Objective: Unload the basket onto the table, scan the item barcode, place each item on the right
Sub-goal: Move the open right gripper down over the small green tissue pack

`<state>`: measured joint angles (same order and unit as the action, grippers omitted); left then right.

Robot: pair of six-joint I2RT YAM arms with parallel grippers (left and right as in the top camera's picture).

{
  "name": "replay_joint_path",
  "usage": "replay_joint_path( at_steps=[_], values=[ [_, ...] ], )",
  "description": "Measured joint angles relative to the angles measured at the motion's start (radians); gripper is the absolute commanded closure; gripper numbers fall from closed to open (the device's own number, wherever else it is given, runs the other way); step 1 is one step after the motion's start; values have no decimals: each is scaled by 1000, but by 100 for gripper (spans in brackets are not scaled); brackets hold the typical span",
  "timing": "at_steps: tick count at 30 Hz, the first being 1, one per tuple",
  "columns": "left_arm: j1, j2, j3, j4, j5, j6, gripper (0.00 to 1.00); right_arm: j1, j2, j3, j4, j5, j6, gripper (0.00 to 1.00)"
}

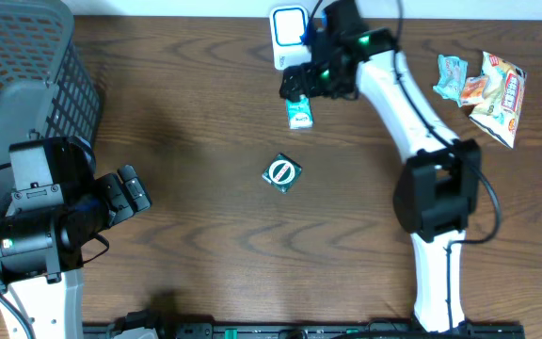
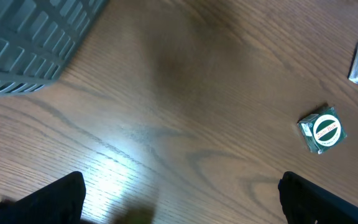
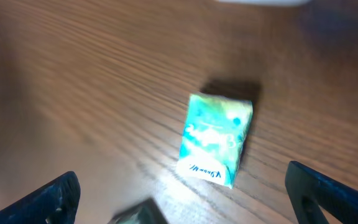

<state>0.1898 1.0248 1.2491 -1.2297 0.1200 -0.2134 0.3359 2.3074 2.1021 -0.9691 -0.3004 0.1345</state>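
A small teal packet (image 1: 300, 114) lies flat on the wooden table, just below the white-and-blue barcode scanner (image 1: 288, 31) at the back. My right gripper (image 1: 301, 87) hovers over it, open. In the right wrist view the teal packet (image 3: 216, 140) lies ahead of the open right gripper (image 3: 182, 177), and nothing is between the fingers. A green packet with a round white logo (image 1: 282, 174) lies mid-table. My left gripper (image 1: 137, 191) is open at the left, far from both; its wrist view shows the green packet (image 2: 321, 129) to the right of the open gripper (image 2: 180, 186).
A grey mesh basket (image 1: 22, 71) fills the back left corner. Several snack packets (image 1: 483, 87) lie at the back right. A blurred dark shape (image 3: 135, 214) sits at the bottom edge of the right wrist view.
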Motion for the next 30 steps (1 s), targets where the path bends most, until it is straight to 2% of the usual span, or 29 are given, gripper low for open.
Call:
replay_joint_path(
  at_steps=[5,10,12,21,30],
  values=[
    [0,0,0,0,0,0,2,22,77,-3,-8,143,94,25],
    [0,0,0,0,0,0,2,20,108,-5,-34,207,129,59],
    [0,0,0,0,0,0,3,17,108,-5,-42,219,140,65],
    [0,0,0,0,0,0,3,-2,108,-5,-58,219,124,51],
    [0,0,0,0,0,0,2,-11,108,-5,30,48,110,51]
  ],
)
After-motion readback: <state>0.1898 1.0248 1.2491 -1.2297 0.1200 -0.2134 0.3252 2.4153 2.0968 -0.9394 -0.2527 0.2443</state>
